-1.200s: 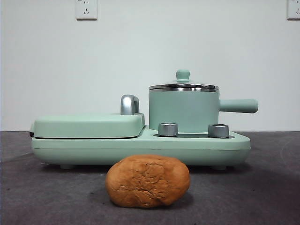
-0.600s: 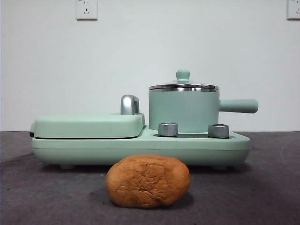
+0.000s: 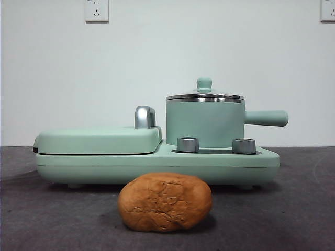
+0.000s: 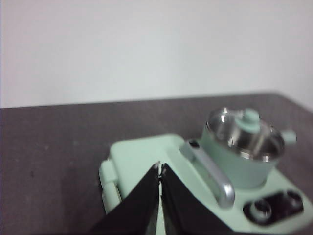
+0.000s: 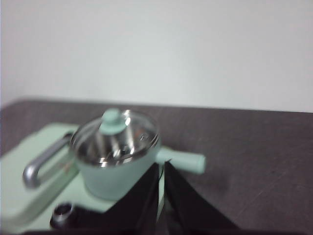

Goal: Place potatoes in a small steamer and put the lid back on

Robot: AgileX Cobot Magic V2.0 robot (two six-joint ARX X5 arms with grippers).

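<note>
On the dark grey surface [image 3: 293, 219] the potato [image 3: 165, 202] lies by itself at the near side, orange-brown and oval with cracked, wrinkled skin, just in front of a mint-green cooker base [image 3: 157, 166] and apart from it. The small steamer [image 3: 205, 123] stands on the right half of that base, its straight side handle [image 3: 267, 118] pointing away to the right. The lid [image 3: 204, 95] sits on the pot, steel rim level on the pot's rim and the little mint knob [image 3: 204, 83] sticking up in the middle. Two round steel dials [image 3: 187, 144] sit on the base just in front of the pot. On the left half of the base lies the flat hinged griddle [image 3: 97, 140], closed, with its chrome handle [image 3: 145, 116] rising between it and the pot. No arm shows in the level view across the surface; both are held up high. The left claw [image 4: 160, 167] hangs above the griddle end of the cooker, its two black jaws pressed together with nothing between them, and the pot is off to one side of it. The right claw [image 5: 162, 166] hangs above the pot's side, near where the handle joins, its jaws likewise closed tip to tip and empty. Both wrist pictures are soft and a bit blurred. Two white wall sockets [image 3: 96, 10] sit high on the pale wall behind.
</note>
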